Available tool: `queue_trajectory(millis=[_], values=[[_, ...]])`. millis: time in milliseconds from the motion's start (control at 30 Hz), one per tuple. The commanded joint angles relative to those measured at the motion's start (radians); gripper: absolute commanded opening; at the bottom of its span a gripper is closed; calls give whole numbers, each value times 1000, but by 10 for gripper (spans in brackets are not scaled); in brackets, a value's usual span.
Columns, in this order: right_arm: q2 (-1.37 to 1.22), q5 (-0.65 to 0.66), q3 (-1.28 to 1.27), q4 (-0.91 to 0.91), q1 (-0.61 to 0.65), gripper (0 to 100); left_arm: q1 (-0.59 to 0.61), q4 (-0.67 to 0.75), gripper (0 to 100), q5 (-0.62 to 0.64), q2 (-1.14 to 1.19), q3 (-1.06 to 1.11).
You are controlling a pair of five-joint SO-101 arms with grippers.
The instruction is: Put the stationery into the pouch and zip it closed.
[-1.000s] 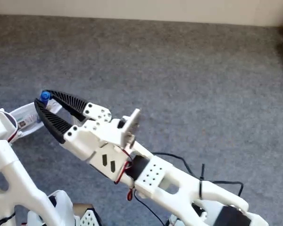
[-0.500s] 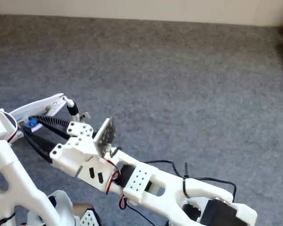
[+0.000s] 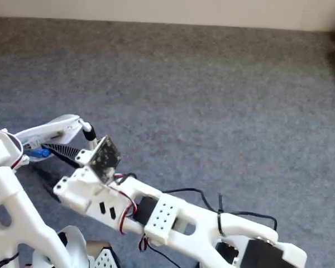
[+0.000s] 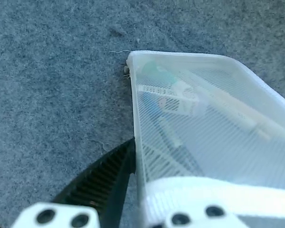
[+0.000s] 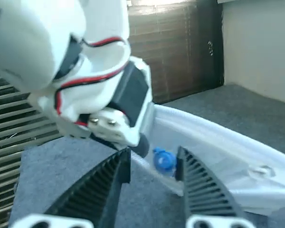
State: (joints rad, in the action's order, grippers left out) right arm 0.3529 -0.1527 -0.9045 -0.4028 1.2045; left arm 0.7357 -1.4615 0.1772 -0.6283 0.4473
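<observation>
The pouch sits at the left side of the grey carpet, with one end lifted off the surface. It is thin white mesh, and I can see the stationery through it. I judge it light and floppy: it will sag and fold wherever it isn't held, and the load inside will slide toward the low end if I tilt it.

My left pincer looks clamped on the near edge of the pouch. One black finger presses the outside of the mesh and the other is hidden behind it. That corner grip looks like the right anchor, since the seam is the stiffest part.

My right pincer is apart, with one finger on each side of a small blue piece at the pouch's mouth and no contact that I can make out. I cannot tell whether this is the zip pull or the cap of a pen. If it is the pull, I'd take it by its sides; it is small and smooth and likely to slip.

The left arm's wrist, with its red wires, hangs just beside that spot, so the two arms crowd each other. A dark stub pokes out at the pouch's right end and might snag the zip.
</observation>
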Motion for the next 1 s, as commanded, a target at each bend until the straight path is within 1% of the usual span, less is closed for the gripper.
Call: queue_trajectory(millis=[0,200,300,400,500,533,600,833,867,967], values=[[96,-9,24,124,8,224,16,28,5,9,19,5],[286,-9,25,289,13,197,13,28,5,11,19,5],[366,-9,25,343,7,166,12,28,5,11,19,5],[433,-9,25,381,5,112,12,28,5,12,19,5],[481,-9,25,395,-27,14,12,28,5,12,19,5],[490,-9,25,395,-41,0,12,28,5,12,19,5],[499,-9,25,395,-67,9,12,28,5,12,19,5],[498,-9,21,398,-82,4,12,28,5,12,19,5],[498,-9,22,414,-90,4,12,28,5,12,19,5],[498,-3,59,539,-104,4,12,28,5,12,19,5]])
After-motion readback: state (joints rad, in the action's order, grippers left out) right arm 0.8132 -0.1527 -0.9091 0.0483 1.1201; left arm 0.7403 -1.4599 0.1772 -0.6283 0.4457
